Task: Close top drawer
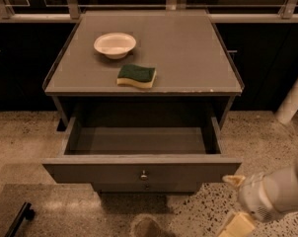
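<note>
**Open drawer to be pushed home from the front**

The top drawer [90, 172] is seen pulled well out beneath the surface [188, 48], its tray empty. The tool [236, 204] hangs low at the drawer's right front corner, clear of the panel, its fingers held apart. The push is probably best applied squarely near the central knob [143, 174], so that the drawer is not skewed on its runners.

No legible text, label, brand, number or sign is present. The desk [188, 48] top, the top drawer [90, 171] front panel, the bowl [115, 44] and the sponge [136, 76] carry no readable markings. The hand [235, 204], likewise unmarked, is positioned off the desk's front right corner, fingers spread apart.
</note>
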